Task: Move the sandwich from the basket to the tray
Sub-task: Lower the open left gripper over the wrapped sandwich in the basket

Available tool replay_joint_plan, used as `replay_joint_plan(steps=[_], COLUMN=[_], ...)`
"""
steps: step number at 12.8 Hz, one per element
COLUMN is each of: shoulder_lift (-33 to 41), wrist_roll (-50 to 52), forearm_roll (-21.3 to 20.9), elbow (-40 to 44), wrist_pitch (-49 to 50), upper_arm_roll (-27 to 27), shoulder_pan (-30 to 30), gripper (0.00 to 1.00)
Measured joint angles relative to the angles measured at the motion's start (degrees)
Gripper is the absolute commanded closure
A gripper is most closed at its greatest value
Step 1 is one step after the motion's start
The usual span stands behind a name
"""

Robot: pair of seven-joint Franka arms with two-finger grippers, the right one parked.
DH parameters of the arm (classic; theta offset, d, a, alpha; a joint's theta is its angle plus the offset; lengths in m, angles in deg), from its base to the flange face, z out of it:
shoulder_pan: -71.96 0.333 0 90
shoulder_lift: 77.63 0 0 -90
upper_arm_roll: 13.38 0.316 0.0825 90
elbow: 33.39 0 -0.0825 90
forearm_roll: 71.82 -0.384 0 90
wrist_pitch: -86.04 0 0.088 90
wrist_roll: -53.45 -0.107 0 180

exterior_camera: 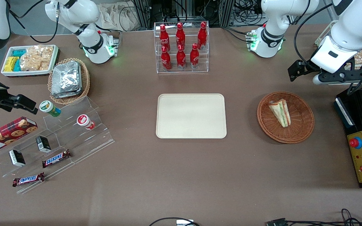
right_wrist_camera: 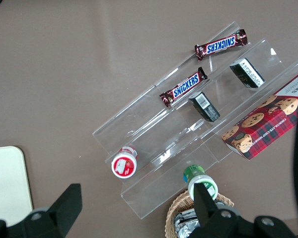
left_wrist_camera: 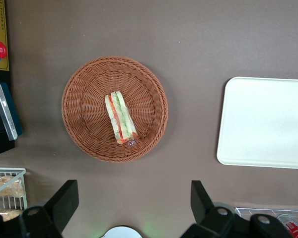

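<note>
Centrally, the sandwich (exterior_camera: 280, 112) lies in the basket (exterior_camera: 303, 130), well apart from the bare tray (exterior_camera: 191, 115). Raised above the table, farther from the front camera than the basket, the gripper (left_wrist_camera: 133, 201) shows fingers (left_wrist_camera: 63, 201) spread.

Sandwich (exterior_camera: 280, 112) lies in basket (exterior_camera: 285, 117); tray (exterior_camera: 191, 115) bare at desk (exterior_camera: 181, 175) centre. Pincer (exterior_camera: 297, 71) raised, farther from camera than basket.
</note>
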Motion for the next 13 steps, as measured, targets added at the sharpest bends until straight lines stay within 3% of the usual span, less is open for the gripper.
replay_joint_plan(steps=[10,13], shoulder_lift=[-0.1,0.0], wrist_roll=[0.6,2.1], forearm_roll=[0.0,0.0], elbow=[-0.1,-4.2], wrist_pitch=[0.4,-2.8], upper_arm_roll=[0.0,1.4], shoulder_pan=[0.0,0.3], gripper=[0.00,0.00])
